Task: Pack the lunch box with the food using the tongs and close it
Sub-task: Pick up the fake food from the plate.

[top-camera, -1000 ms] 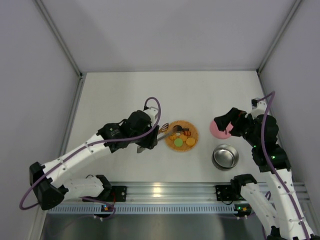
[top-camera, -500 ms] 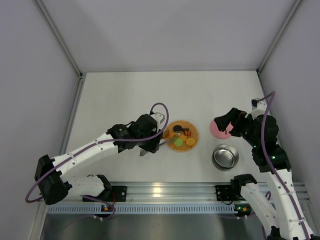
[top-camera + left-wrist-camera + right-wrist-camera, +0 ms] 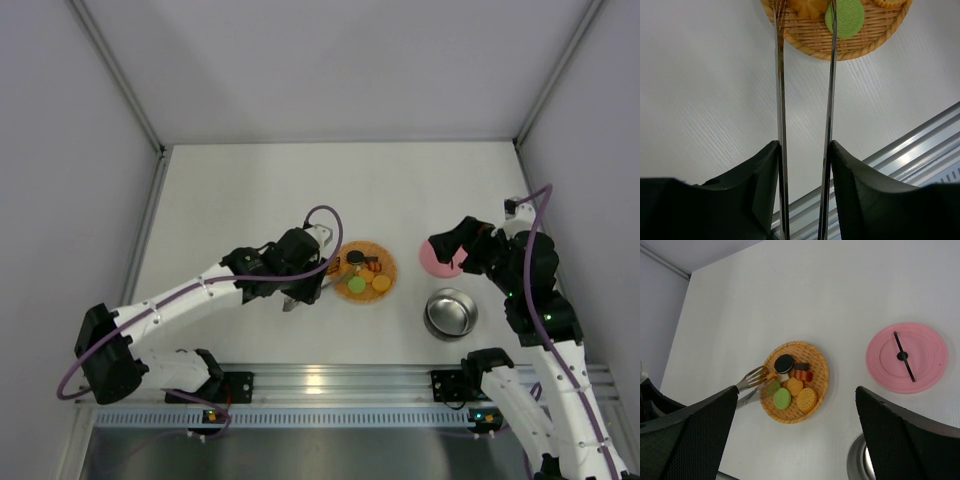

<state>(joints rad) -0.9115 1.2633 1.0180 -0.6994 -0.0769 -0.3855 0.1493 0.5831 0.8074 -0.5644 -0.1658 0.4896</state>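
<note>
The steel lunch box (image 3: pixel 451 313) stands open at the right, and its pink lid (image 3: pixel 432 262) lies flat on the table behind it. Several food pieces (image 3: pixel 795 386) sit on a woven orange mat (image 3: pixel 383 260). Among them are a green one (image 3: pixel 850 15) and a dark round one (image 3: pixel 784 363). My left gripper (image 3: pixel 804 145) is shut on the tongs (image 3: pixel 780 90), one slim arm against each finger. The forked tips of the tongs (image 3: pixel 747 382) reach over the mat's left edge, beside the green and yellow pieces. My right gripper (image 3: pixel 452 248) hangs open over the lid, holding nothing.
An aluminium rail (image 3: pixel 330 380) runs along the near table edge by the arm bases. Grey walls (image 3: pixel 100 200) close in the left, right and back. The lunch box rim (image 3: pixel 860 462) shows at the bottom of the right wrist view.
My left arm has moved down a little with the tongs, keeping their tips at the mat's left edge by the food. The right arm has stayed still.
</note>
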